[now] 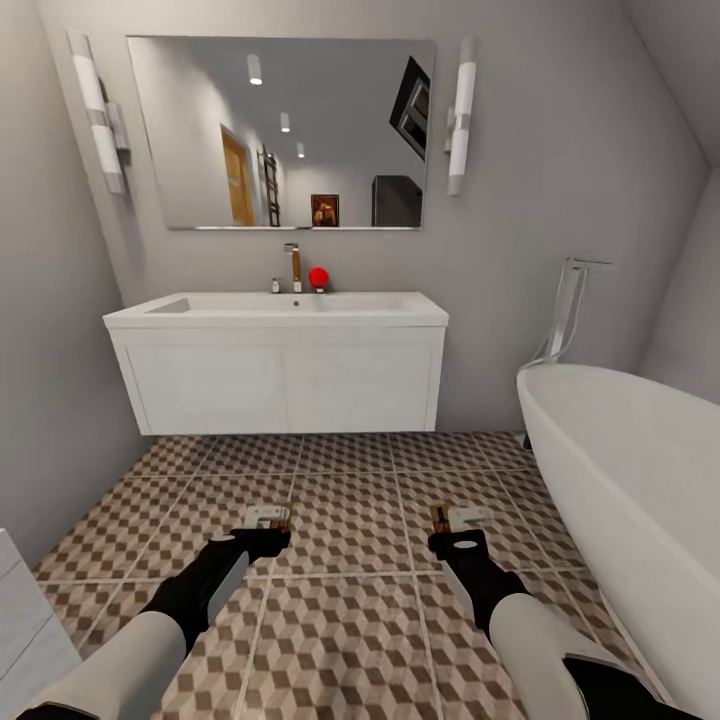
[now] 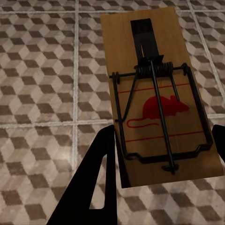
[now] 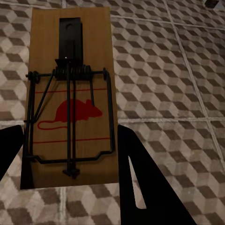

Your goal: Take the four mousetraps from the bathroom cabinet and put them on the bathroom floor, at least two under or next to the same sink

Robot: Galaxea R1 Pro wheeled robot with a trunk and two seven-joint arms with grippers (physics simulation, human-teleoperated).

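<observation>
Left end effector (image 1: 268,530) holds mousetrap (image 2: 159,98) between fingers (image 2: 91,187), above tiled floor (image 1: 350,620). Right end effector (image 1: 452,528) grips second mousetrap (image 3: 70,98) same way, also above floor. Bathtub (image 1: 640,480) at right. Farther ahead, white sink (image 1: 280,305) on vanity, tap (image 1: 294,268), mirror (image 1: 290,130) above.
</observation>
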